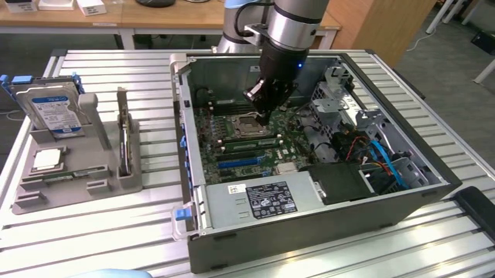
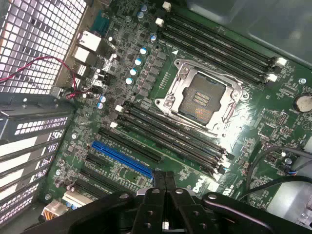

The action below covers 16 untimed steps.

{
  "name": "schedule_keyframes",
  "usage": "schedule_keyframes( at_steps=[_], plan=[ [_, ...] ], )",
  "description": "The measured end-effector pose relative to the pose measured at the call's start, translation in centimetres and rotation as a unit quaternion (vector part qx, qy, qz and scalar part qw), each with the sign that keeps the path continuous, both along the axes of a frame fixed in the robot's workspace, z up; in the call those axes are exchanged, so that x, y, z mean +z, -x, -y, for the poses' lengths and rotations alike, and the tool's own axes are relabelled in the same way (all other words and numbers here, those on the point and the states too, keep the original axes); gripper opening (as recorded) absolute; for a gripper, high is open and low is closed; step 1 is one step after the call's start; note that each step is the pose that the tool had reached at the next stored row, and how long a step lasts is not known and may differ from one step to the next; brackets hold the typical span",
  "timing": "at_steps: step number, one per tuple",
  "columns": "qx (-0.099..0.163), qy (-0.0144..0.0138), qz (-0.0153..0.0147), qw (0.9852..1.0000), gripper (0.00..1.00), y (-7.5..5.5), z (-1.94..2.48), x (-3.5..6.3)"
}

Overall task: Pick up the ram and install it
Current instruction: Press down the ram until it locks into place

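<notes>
We hold our end effector (image 1: 264, 117) closed over the motherboard (image 1: 247, 145), just at three o'clock of the processor socket (image 1: 241, 125). The ram (image 1: 67, 175) lies in the gray holder (image 1: 116, 184) on the counter (image 1: 93, 231).

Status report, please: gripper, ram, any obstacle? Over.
Gripper shut, nothing seen held, low over motherboard beside CPU socket. Ram apparently lying in grey tray, outside the case. No obstacle seen.
</notes>
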<state>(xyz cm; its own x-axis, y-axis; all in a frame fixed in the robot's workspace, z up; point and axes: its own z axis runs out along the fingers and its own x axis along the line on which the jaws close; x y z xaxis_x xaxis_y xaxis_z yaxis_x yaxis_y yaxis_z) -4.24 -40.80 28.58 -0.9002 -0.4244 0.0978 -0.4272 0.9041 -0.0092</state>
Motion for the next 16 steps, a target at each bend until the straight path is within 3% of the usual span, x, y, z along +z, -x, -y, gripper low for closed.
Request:
schedule_keyframes(
  at_steps=[16],
  plan=[
    [-0.005,-0.0002,0.0000,1.0000,0.10,0.00,-0.01,-0.01]
  ],
)
